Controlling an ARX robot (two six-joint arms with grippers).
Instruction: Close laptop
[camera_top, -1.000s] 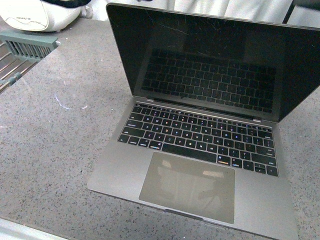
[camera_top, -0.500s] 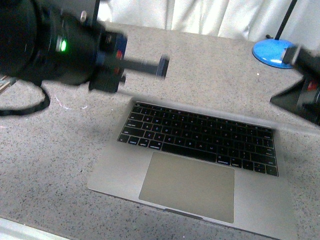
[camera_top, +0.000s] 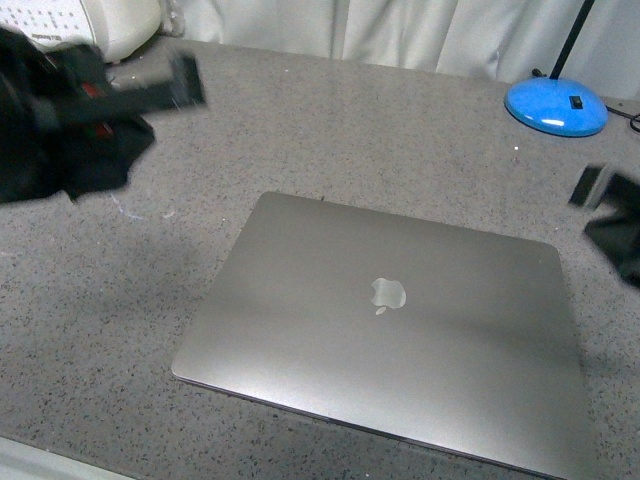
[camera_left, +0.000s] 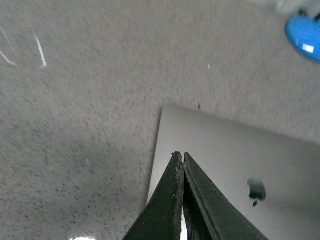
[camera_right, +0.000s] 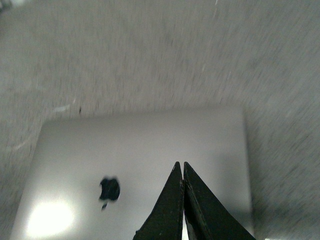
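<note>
The grey laptop lies flat on the speckled grey table with its lid shut and the apple logo facing up. It also shows in the left wrist view and the right wrist view. My left gripper is shut and empty, blurred, in the air at the upper left, away from the laptop. My right gripper is shut and empty, blurred, at the right edge just beyond the laptop's far right corner. In the wrist views the left gripper and right gripper hang above the lid, jaws pressed together.
A blue round lamp base with a black stem stands at the back right; it also shows in the left wrist view. A white object sits at the back left. White curtain runs along the back edge.
The laptop's screen stood open a second ago; its lid now lies shut on the base. Both arms came into view and have drawn outward, the left one up and to the left.
</note>
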